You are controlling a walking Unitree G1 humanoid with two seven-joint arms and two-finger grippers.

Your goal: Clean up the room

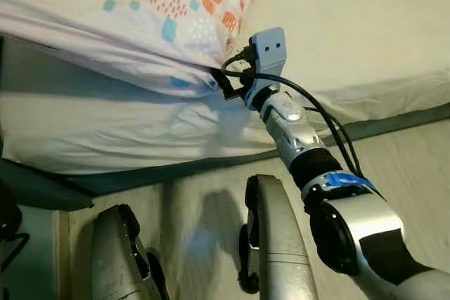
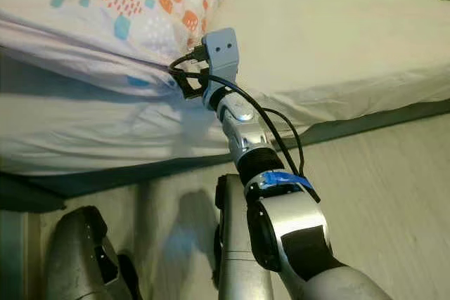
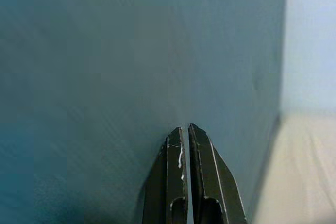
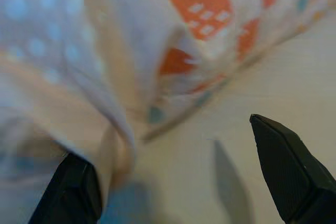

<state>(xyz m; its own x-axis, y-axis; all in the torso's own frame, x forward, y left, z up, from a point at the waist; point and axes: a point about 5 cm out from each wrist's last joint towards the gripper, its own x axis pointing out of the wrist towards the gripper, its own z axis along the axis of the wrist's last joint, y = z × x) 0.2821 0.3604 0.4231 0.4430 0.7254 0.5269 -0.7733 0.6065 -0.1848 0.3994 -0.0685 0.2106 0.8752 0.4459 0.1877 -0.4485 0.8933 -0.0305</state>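
Patterned pillow [image 1: 162, 12] edge sits between right gripper [image 4: 178, 177] jaws.

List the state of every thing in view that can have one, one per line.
Patterned pillow: rumpled, bunched on the bed, its edge hanging over the side.
Bed sheet: spread flat over the mattress, lightly creased.
Right end effector: open, at the pillow's edge, one finger against a fold.
Left end effector: shut, holding nothing, facing a teal surface.
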